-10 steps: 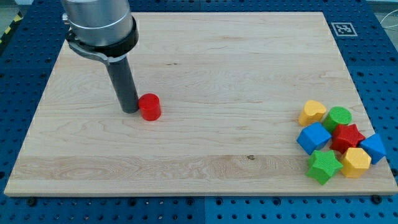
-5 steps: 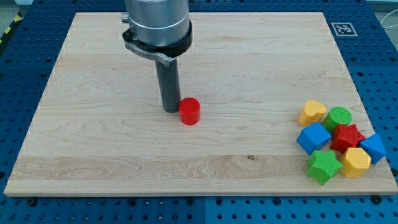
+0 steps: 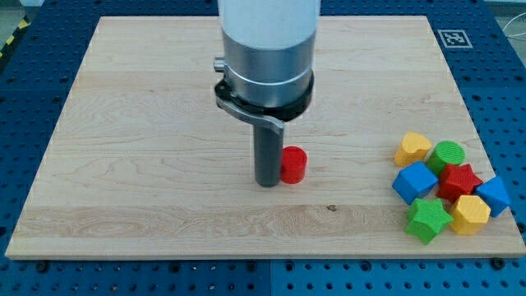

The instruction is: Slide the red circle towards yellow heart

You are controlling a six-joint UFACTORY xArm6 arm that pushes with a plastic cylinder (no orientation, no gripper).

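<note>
The red circle stands on the wooden board a little right of the board's middle. My tip touches its left side, slightly lower in the view. The yellow heart lies far to the view's right, at the upper left of a cluster of blocks, well apart from the red circle.
The cluster at the right holds a green circle, a blue cube, a red star, another blue block, a yellow block and a green star. The board's right edge is close behind them.
My tip and the red circle have slid together to the view's right and slightly down, from the board's left part to just past its middle.
</note>
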